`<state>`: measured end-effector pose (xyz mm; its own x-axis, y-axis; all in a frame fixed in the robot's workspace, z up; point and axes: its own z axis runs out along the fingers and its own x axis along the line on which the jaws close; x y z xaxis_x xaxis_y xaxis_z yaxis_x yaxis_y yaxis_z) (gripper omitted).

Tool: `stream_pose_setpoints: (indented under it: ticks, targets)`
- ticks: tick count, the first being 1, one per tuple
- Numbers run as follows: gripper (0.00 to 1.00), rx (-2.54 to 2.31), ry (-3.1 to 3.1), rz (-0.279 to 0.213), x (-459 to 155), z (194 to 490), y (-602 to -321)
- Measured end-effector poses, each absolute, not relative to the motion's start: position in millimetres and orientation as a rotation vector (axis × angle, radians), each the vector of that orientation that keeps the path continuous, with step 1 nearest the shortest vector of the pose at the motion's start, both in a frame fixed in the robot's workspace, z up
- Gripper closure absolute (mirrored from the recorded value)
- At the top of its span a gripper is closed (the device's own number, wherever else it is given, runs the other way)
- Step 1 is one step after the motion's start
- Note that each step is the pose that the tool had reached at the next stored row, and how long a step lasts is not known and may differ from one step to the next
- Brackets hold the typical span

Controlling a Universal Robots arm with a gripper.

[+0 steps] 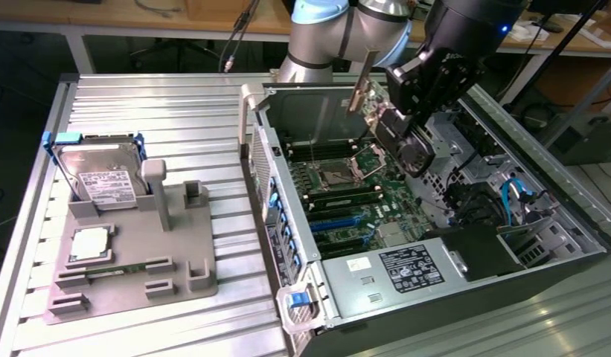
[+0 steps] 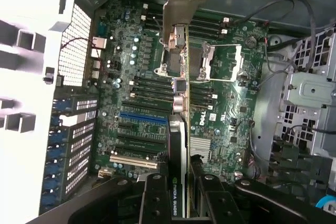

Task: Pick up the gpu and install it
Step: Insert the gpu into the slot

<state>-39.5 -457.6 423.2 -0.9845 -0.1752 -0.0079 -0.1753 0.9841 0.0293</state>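
Pincer (image 2: 181, 193) clamped on the gpu (image 2: 178, 129) above the motherboard (image 2: 126, 77).
Card is best held square, with its edge parallel to the blue slot (image 2: 143, 116).

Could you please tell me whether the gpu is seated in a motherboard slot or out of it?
Out: the gripper holds the gpu edge-on above the motherboard, clear of the slots.

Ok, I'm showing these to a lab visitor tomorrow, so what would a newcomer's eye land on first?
Most striking is the open computer case on the exterior view's right, its green motherboard bared, with the robot arm reaching in from above. The pincer is clamped on the gpu, held edge-on over the board. On the exterior view's left, a hard drive stands upright in a grey holder.
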Motion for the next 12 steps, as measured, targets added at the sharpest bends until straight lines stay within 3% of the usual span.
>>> stream_pose_setpoints:
  ticks: [12]
  targets:
    - [0.73, -0.478, 3.101, 0.047, -39.5, 423.1, -457.6]
